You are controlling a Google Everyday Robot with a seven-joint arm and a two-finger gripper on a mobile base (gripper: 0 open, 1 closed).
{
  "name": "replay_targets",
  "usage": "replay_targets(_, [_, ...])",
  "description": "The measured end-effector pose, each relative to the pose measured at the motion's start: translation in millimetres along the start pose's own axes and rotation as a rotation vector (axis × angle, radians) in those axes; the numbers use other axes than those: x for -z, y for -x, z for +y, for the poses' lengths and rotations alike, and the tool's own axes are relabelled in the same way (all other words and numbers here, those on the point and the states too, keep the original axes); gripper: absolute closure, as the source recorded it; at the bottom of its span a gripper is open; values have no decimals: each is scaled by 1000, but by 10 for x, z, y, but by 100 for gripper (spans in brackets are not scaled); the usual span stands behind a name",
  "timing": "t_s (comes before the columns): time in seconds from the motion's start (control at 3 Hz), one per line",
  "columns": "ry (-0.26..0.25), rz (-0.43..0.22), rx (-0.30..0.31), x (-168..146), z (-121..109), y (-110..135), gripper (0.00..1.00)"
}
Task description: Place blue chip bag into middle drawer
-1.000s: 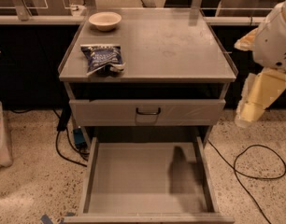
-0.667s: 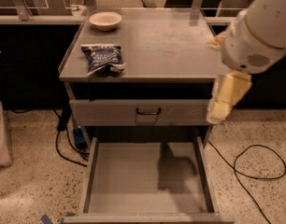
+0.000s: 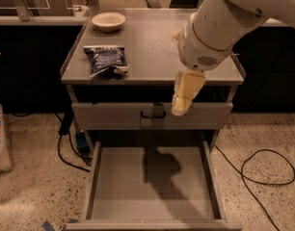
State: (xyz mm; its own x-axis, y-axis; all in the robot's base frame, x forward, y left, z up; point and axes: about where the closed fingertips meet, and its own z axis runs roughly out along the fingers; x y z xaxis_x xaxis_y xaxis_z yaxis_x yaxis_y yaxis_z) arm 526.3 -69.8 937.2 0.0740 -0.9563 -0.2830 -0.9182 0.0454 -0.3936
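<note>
The blue chip bag (image 3: pixel 106 60) lies flat on the grey cabinet top (image 3: pixel 152 47), near its front left edge. The middle drawer (image 3: pixel 150 184) is pulled out below, with a bare grey floor carrying the arm's shadow. My gripper (image 3: pixel 184 96) hangs from the white arm at the cabinet's front right, in front of the closed top drawer front, well to the right of the bag. Nothing is seen in it.
A cream bowl (image 3: pixel 108 21) stands at the back left of the cabinet top. The closed top drawer front has a small black handle (image 3: pixel 153 114). Black cables (image 3: pixel 263 170) lie on the speckled floor at right and left. A white bin (image 3: pixel 0 143) is at the far left.
The arm has swung left from the right edge of the view and now hangs over the cabinet's front right. The bag and drawer have not moved.
</note>
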Motion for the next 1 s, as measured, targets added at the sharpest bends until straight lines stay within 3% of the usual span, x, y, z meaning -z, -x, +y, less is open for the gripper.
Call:
replay_targets(0.33, [0,0,0,0,0,0,0])
replay_targets(1.0, [-9,-85,48,-688,-253,390,0])
